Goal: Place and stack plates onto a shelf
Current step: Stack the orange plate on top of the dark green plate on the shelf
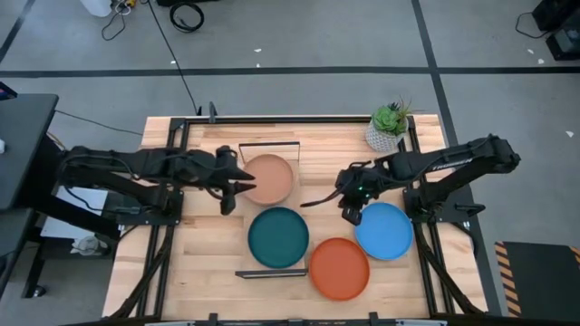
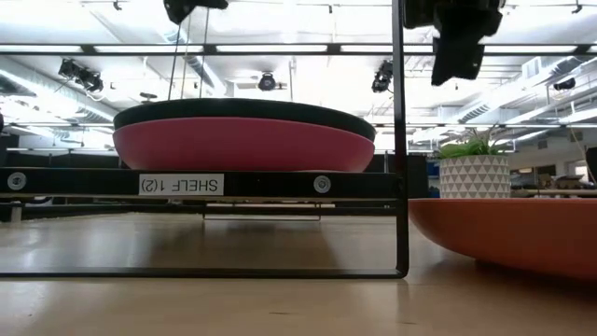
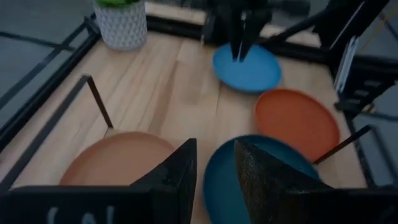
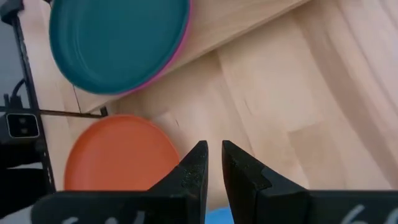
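Two stacked plates (image 1: 278, 237) on shelf (image 2: 205, 184)

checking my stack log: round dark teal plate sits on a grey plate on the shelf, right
Not quite. The round dark teal plate does sit on the light-wood, black-framed shelf, but the plate under it is magenta, not grey; the low view and right wrist view show its rim.

Potted plant (image 1: 390, 126) at table corner
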`<action>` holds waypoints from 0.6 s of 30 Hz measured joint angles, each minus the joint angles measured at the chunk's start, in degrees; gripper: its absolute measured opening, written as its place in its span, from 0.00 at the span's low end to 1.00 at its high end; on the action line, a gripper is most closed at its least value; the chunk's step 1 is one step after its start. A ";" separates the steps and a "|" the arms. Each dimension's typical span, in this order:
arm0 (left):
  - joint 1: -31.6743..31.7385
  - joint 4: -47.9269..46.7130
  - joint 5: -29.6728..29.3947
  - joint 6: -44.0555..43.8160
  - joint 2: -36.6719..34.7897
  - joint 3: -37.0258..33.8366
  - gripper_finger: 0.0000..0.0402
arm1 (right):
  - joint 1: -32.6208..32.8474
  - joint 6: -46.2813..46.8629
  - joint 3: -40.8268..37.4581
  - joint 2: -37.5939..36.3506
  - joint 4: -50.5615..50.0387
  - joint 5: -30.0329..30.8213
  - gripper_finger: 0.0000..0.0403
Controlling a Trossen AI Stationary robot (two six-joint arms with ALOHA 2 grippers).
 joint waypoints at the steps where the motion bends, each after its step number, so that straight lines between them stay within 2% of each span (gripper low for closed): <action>1: 0.00 0.29 -0.14 0.02 -0.73 0.02 0.29 | 0.19 0.49 -1.21 0.10 2.01 0.00 0.13; 4: 0.41 1.25 -1.45 -0.02 -2.30 0.00 0.29 | 0.32 2.00 -4.41 1.47 6.45 -1.02 0.14; 8: 1.41 3.59 -3.76 0.01 -3.31 0.02 0.29 | 0.33 3.45 -7.11 5.07 11.29 -5.80 0.18; 12: 2.37 1.30 -3.78 -0.28 -3.21 1.61 0.29 | 0.97 2.97 -7.16 9.54 11.57 -8.54 0.25; 18: 2.45 -1.39 -4.07 0.05 -3.12 6.27 0.29 | 3.13 3.53 -7.16 16.25 11.96 -8.82 0.35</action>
